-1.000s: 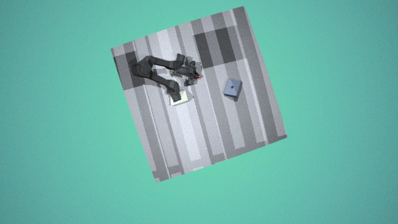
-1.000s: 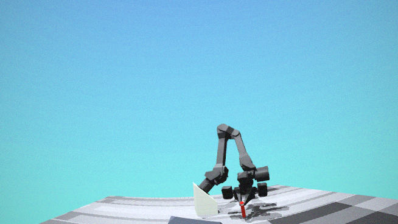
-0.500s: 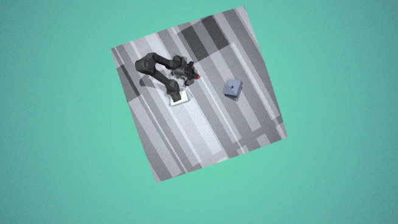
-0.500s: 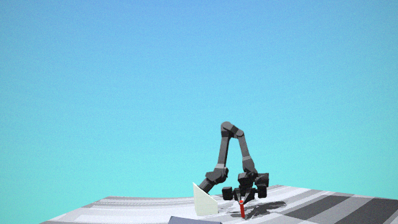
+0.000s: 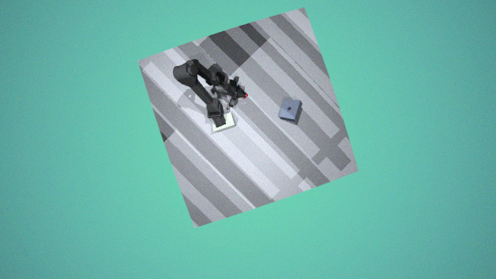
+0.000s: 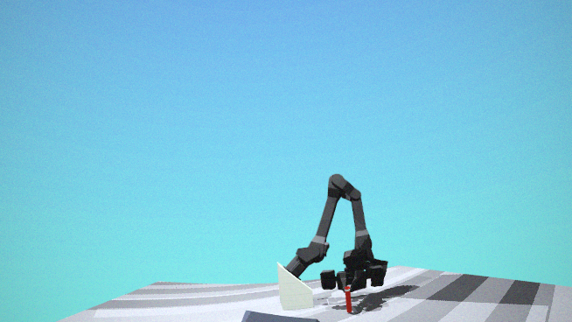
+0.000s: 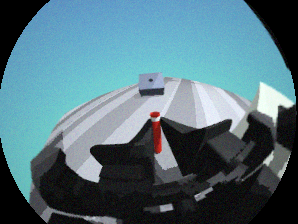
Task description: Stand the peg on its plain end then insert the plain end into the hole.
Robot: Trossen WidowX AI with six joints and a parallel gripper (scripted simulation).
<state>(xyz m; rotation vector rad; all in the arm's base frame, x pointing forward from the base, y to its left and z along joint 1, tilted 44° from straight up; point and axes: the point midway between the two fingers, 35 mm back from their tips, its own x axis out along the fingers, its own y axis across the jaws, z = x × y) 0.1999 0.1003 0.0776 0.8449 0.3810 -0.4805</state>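
Table: square top, banded in greys and near-whites. Arm: black, jointed, bent high at the elbow. Gripper: black, fingers nearly closed, clamped on the peg. Wedge-shaped block: pale cream, at the arm's foot. Sloped panel: slate blue, well apart from the gripper. Peg: one, slim, round, bright red, a short red tip above its band; near upright with a slight lean in the exterior view, banded end up, plain end low by the table, contact there cannot be told. Hole: small, dark, round, in the panel's face. Band: white, narrow, encircling the peg.
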